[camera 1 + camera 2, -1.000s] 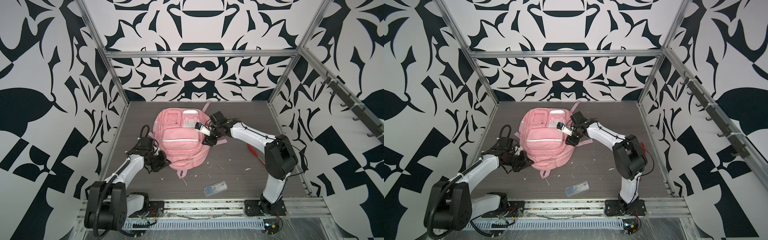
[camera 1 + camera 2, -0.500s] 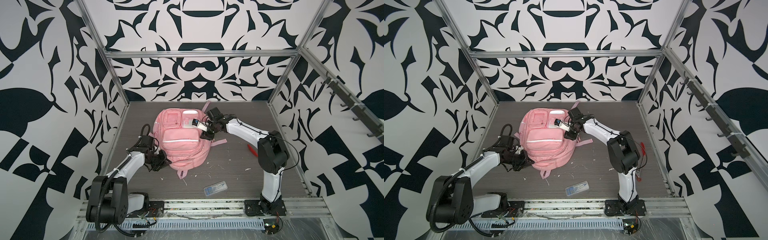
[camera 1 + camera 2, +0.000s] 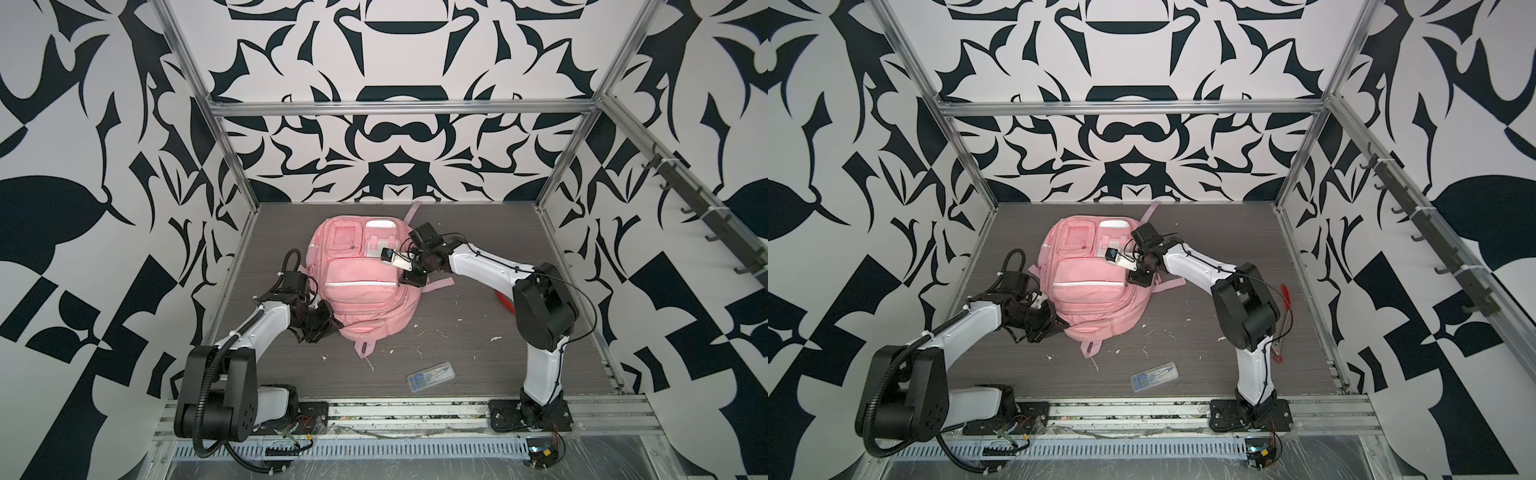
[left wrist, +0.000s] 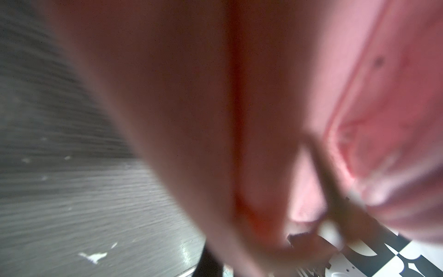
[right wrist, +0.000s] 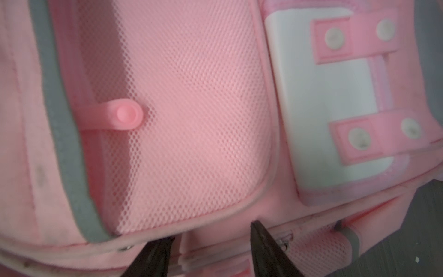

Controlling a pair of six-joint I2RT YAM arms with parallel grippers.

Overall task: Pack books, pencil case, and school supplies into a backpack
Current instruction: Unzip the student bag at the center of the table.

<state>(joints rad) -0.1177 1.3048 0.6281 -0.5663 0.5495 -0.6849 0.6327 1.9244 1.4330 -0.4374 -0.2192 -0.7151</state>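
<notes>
A: When the scene is viewed from above, what is shown first?

B: A grey table (image 3: 478, 316) is shown. A pink backpack (image 3: 361, 291) is laid face up on it, slightly left of centre and toward the far side. No books or pencil case can be seen.

A: How are the grippers placed?

B: The left gripper (image 3: 326, 326) is set against the bag's near-left edge, jaws pressed together, seemingly on a fold of fabric. The right gripper (image 5: 213, 230) is held at the bag's right side. Its jaws are spread and its tips straddle the zip seam beside the mesh pocket (image 5: 187, 120). Whether anything is nipped there cannot be told.

A: And the remaining item?

B: The clear supplies box (image 3: 431, 376) is left on the table, near and right of the bag, well apart from both grippers.

A: How is the step done well?

B: An opening is judged to be needed. The bag should be pinned on the left while the zip is drawn along its seam, not lifted, so the fabric is not dragged.
</notes>
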